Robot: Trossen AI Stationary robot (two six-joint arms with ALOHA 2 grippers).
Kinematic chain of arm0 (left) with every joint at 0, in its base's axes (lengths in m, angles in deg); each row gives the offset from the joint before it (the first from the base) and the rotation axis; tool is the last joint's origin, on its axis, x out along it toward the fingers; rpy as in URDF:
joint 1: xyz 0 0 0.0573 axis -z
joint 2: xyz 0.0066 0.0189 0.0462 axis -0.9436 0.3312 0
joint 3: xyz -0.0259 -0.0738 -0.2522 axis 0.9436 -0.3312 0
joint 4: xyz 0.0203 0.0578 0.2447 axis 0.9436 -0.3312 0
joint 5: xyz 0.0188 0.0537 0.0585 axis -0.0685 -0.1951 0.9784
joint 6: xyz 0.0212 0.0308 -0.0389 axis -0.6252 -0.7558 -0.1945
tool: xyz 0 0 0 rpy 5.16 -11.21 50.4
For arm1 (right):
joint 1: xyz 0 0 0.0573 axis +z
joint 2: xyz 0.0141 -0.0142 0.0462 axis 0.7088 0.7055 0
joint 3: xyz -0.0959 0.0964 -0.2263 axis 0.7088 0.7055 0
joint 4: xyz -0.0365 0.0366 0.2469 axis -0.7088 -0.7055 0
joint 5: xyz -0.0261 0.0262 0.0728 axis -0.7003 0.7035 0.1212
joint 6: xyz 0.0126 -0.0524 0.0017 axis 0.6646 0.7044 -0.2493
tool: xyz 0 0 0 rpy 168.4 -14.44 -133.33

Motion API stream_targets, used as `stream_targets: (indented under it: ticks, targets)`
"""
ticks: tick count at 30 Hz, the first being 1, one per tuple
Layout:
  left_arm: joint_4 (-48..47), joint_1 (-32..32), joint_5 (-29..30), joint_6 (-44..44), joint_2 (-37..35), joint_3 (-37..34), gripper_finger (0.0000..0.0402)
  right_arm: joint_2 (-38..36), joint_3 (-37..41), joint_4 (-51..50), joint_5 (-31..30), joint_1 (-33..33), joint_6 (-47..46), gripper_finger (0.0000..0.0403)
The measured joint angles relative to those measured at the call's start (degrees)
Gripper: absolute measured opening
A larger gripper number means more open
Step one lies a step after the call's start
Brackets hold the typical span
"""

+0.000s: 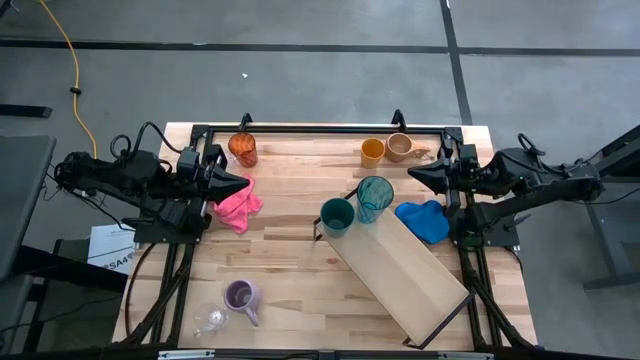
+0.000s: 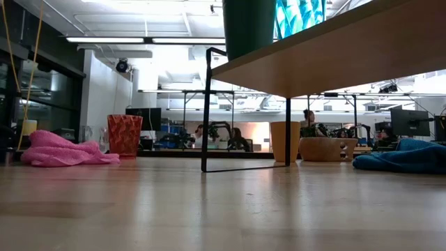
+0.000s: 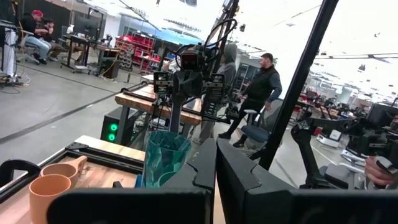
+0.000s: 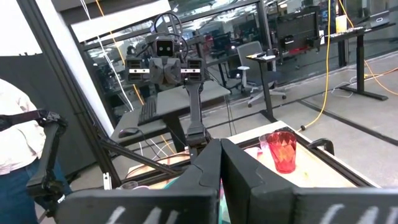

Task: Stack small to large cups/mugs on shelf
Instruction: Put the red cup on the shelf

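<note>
The light-wood shelf point(image 1: 405, 268) with its black frame stands slantwise on the table, resting on its thin legs point(image 2: 207, 111). A green cup point(image 1: 337, 216) and a tall teal tumbler point(image 1: 375, 198) stand upright on its far end. An orange-red glass point(image 1: 242, 150), a yellow cup point(image 1: 372, 152) and a tan mug point(image 1: 400, 147) stand near the far edge. A purple mug point(image 1: 241, 295) and a clear glass point(image 1: 210, 320) sit near the front left. My left gripper point(image 1: 243, 183) hovers shut above the pink cloth. My right gripper point(image 1: 411, 175) hovers shut just right of the tumbler.
A pink cloth point(image 1: 238, 206) lies bunched beside my left gripper and a blue cloth point(image 1: 423, 221) lies under my right arm, against the shelf's side. A black frame point(image 1: 320, 128) borders the table. People show in the room beyond. Bare wood lies at the table's middle left.
</note>
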Motion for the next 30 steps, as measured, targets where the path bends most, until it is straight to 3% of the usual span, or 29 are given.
stream_targets:
  ticks: [10,23,30]
  targets:
    - [0.0,0.0,0.1,0.0,0.0,0.0,0.0006,0.0,0.0,0.0,0.0,0.0,0.0,0.0000]
    - [0.1,0.0,1.8,0.0,0.9,0.0,0.0164,0.0,0.0,0.0,0.0,0.0,-0.1,0.0000]
    - [-0.4,0.0,6.2,3.0,2.0,0.4,0.0185,0.0,0.1,0.0,0.0,0.0,-0.1,0.0000]
